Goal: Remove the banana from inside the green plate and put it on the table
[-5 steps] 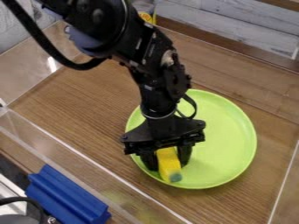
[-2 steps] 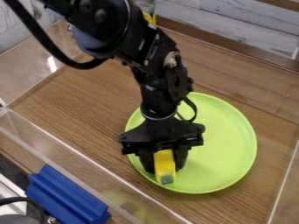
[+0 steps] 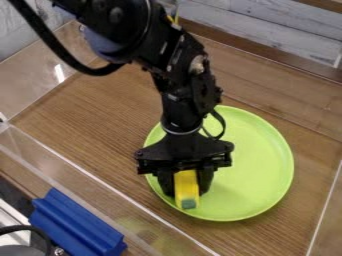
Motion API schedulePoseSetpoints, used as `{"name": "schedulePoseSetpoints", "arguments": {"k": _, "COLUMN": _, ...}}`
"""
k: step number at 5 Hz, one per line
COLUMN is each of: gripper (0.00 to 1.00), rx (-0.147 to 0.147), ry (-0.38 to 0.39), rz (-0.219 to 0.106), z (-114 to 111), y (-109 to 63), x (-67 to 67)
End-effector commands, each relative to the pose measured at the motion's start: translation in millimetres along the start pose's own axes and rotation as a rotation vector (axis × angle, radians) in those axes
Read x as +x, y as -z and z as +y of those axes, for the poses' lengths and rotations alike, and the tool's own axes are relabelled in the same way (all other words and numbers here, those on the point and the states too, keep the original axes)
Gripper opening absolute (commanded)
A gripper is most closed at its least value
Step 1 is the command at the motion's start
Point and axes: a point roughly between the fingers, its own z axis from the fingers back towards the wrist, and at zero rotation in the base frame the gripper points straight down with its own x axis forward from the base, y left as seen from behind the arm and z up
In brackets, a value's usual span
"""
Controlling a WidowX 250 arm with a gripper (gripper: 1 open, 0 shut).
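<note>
A small yellow toy banana with a dark green tip (image 3: 187, 188) sits in the narrowed fingers of the robot's black hand (image 3: 187, 184), over the near left part of a round lime-green plastic plate (image 3: 254, 165). The plate rests on a brown wood-grain tabletop (image 3: 100, 115), bordered at left by a clear acrylic wall (image 3: 100, 190). Beyond that wall, at near left, stands a ridged blue block (image 3: 76, 225).
</note>
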Motion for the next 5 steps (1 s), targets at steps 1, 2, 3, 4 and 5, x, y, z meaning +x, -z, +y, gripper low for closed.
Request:
{"name": "schedulePoseSetpoints", "arguments": {"k": 1, "gripper": 0.00, "rx": -0.033, "ry": 0.031, "rz": -0.036, "z": -10, "y": -17.4, "x": 6.5}}
{"name": "schedulePoseSetpoints", "arguments": {"k": 2, "gripper": 0.00, "rx": -0.023, "ry": 0.045, "rz": -0.031, "z": -10, "y": -23.8, "x": 6.8}}
{"name": "schedulePoseSetpoints", "arguments": {"k": 3, "gripper": 0.00, "rx": -0.019, "ry": 0.067, "rz": -0.029, "z": -10, "y": -38.8, "x": 9.5}}
{"name": "schedulePoseSetpoints", "arguments": {"k": 4, "gripper": 0.00, "rx": -0.027, "ry": 0.093, "rz": -0.022, "z": -10, "y": -65.0, "x": 15.9}}
{"name": "schedulePoseSetpoints", "arguments": {"k": 5, "gripper": 0.00, "rx": -0.024, "ry": 0.160, "rz": -0.010, "z": -7, "y": -93.5, "x": 22.9}}
